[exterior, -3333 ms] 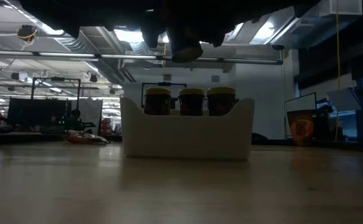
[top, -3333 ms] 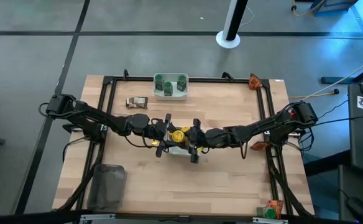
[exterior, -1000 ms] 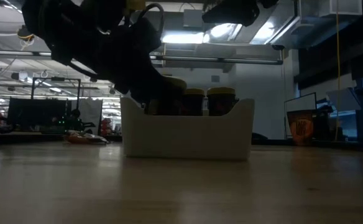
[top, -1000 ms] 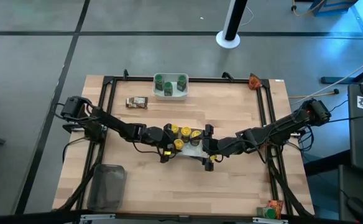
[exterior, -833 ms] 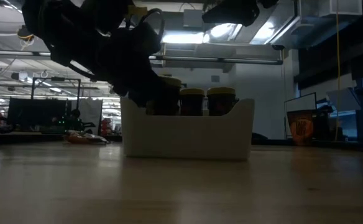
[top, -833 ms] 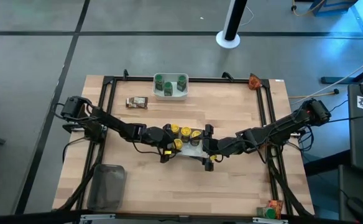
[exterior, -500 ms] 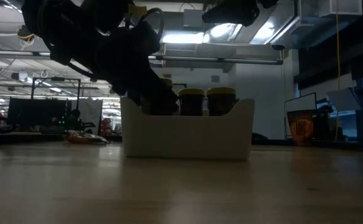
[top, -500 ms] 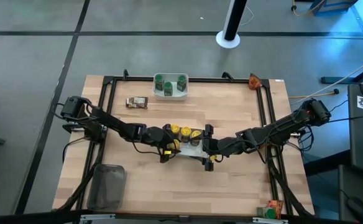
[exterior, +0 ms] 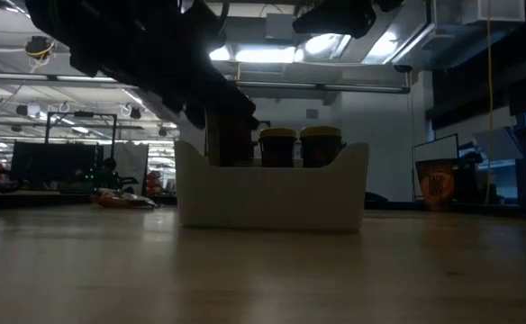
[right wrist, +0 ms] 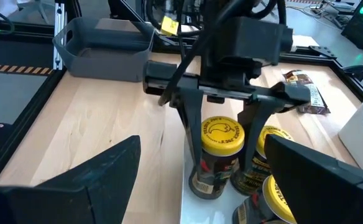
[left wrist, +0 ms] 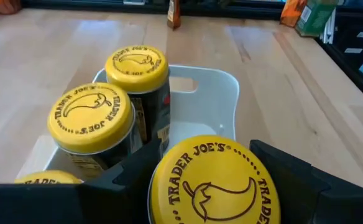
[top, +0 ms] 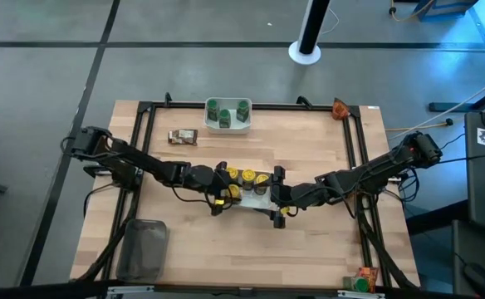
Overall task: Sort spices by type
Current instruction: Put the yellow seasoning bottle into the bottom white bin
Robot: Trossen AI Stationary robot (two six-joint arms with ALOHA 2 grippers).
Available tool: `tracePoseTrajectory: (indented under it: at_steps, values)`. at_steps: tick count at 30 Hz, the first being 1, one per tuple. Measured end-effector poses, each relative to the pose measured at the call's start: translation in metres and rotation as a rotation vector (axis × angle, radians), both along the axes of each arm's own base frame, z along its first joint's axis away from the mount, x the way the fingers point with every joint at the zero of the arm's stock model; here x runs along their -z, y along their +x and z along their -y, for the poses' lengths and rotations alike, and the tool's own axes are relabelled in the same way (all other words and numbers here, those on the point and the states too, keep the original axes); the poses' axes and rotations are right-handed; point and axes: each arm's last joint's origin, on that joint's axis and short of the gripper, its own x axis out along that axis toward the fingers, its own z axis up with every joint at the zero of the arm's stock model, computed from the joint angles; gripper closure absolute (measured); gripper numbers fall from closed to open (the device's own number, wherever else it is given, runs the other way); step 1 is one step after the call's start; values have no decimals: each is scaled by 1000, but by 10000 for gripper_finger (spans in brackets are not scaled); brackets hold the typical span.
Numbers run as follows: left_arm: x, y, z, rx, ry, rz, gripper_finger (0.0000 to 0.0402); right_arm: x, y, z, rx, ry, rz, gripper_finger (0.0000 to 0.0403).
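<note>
A white bowl (top: 257,200) at the table's middle holds several tiny jars with yellow caps (top: 247,176). My left gripper (top: 222,194) is at the bowl's left end, part open around one more yellow-capped jar (right wrist: 220,155), whose cap fills the left wrist view (left wrist: 214,183). My right gripper (top: 275,196) is open and empty at the bowl's right end, facing the left gripper. A second white bowl (top: 227,126) at the far edge holds three green-capped jars (top: 225,115). A brown packet (top: 183,136) lies flat to that bowl's left. My left gripper is around the jar at its two opposite sides (right wrist: 202,163), below the yellow cap. One finger (right wrist: 191,140) is on each side. The fingers point down, slanting in from the table's left. The jar stands upright in the bowl's left end; whether its base rests there, I cannot tell.
A clear grey tray (top: 145,247) stands at the near left. More packets lie at the far right corner (top: 340,108) and the near right corner (top: 362,278). Bare wood shows near the front edge. A black frame rail (top: 143,124) runs round the table.
My left gripper has drawn a little toward the table's left edge and come down at the bowl's left end, with the yellow-capped jar still between its fingers.
</note>
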Motion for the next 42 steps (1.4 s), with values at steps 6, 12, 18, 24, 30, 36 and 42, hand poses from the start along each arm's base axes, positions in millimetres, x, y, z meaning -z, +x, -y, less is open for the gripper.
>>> tracePoseTrajectory:
  at_steps: [6,12,18,24,30,36,42]
  values:
    - [1,-2,0,-9,-16,-21,178,0,0,0,0,-1,-1,63]
    - [9,-6,-1,-23,-25,-117,178,0,0,0,0,0,0,63]
    - [8,-6,-1,-36,-48,-112,178,0,0,0,0,0,1,63]
    - [9,-6,-3,-50,-73,-122,178,-1,1,0,0,4,13,63]
    - [9,-5,-10,-61,-108,-129,178,-1,1,0,0,4,13,63]
    - [8,-4,-11,-46,-120,-126,178,-1,0,0,0,4,13,63]
    - [7,-4,-10,-22,-83,-117,178,-1,0,0,0,4,13,63]
